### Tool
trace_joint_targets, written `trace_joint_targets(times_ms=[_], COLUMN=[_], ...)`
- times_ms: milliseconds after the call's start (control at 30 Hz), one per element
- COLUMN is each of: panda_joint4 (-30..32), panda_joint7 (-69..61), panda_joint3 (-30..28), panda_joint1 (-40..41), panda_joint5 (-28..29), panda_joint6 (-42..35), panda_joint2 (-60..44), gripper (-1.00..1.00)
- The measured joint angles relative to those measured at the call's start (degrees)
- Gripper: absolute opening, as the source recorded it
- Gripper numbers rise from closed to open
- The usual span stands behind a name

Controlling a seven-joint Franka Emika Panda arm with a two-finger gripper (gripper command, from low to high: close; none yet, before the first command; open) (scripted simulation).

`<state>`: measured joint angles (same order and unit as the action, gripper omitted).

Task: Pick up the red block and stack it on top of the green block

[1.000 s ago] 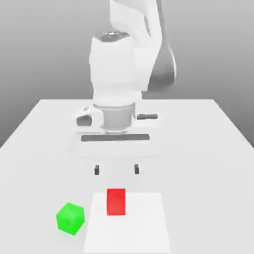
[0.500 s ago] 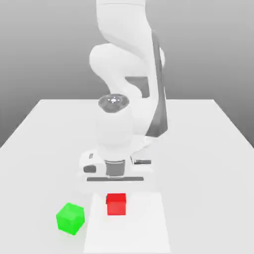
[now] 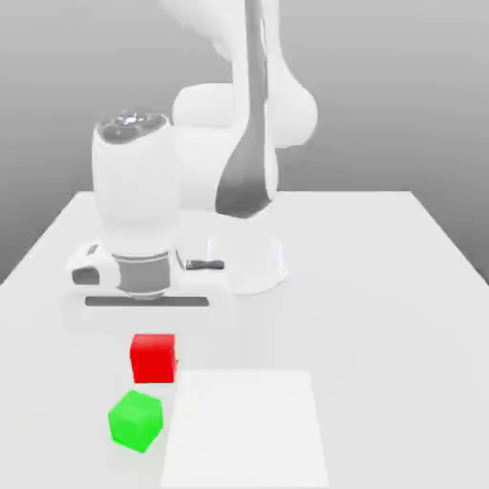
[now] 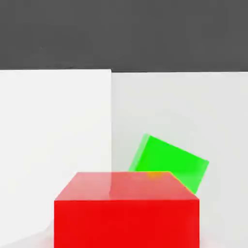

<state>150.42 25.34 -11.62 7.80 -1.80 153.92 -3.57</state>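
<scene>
The red block (image 3: 153, 358) hangs directly under my gripper (image 3: 153, 329), which is shut on it and holds it off the table. The green block (image 3: 136, 420) rests on the table just below the red one in the exterior view, slightly toward that view's left and turned at an angle. In the hand view the red block (image 4: 126, 208) is very close, and the green block (image 4: 169, 162) lies beyond it, partly covered by its top edge.
A flat white square patch (image 3: 244, 430) lies on the table (image 3: 401, 287) to the exterior view's right of the green block. The arm's base (image 3: 250, 263) stands behind the hand. The patch (image 4: 53, 145) also appears in the hand view.
The hand came down over the red block on the white patch, closed on it, and carried it up and toward the exterior view's left, off the patch. The green block has not moved.
</scene>
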Motion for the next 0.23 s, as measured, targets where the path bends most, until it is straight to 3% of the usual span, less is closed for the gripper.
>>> trace_joint_targets(times_ms=[100, 133, 233], panda_joint4=[-0.65, -0.75, -0.75], panda_joint7=[-2.58, -3.09, -3.09], panda_joint3=[1.50, 2.15, 2.15], panda_joint1=[0.66, 1.17, 1.17], panda_joint5=[-2.99, -3.64, -3.64], panda_joint6=[5.03, 6.46, 6.46], panda_joint2=[-5.83, -7.42, -7.42], gripper=[-1.00, 1.00, 1.00])
